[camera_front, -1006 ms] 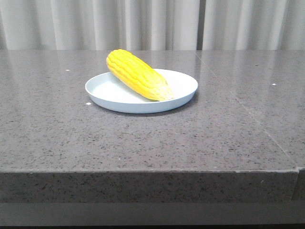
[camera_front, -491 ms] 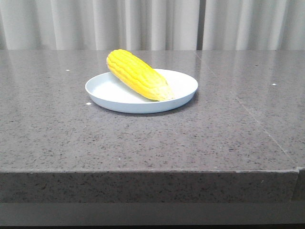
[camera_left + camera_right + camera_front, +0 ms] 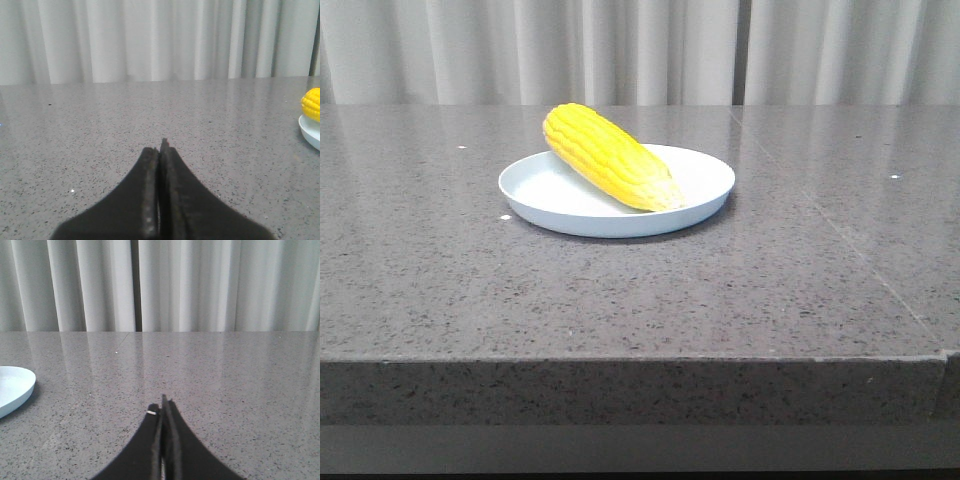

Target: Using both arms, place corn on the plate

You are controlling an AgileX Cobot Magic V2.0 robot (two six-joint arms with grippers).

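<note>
We record: left gripper (image 3: 160, 150), fingers pressed together, holding nothing; right gripper (image 3: 163, 407), likewise closed and empty. Farther out on the grey stone table (image 3: 620, 300): plate (image 3: 550, 200), with corn (image 3: 608, 156) lying in it, blunt end overhanging the far rim.

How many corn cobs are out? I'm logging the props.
1. The corn lies on the plate mid-table, its thick end jutting past the far-left rim, its paler tip toward the front right. Nothing could hide another.
</note>
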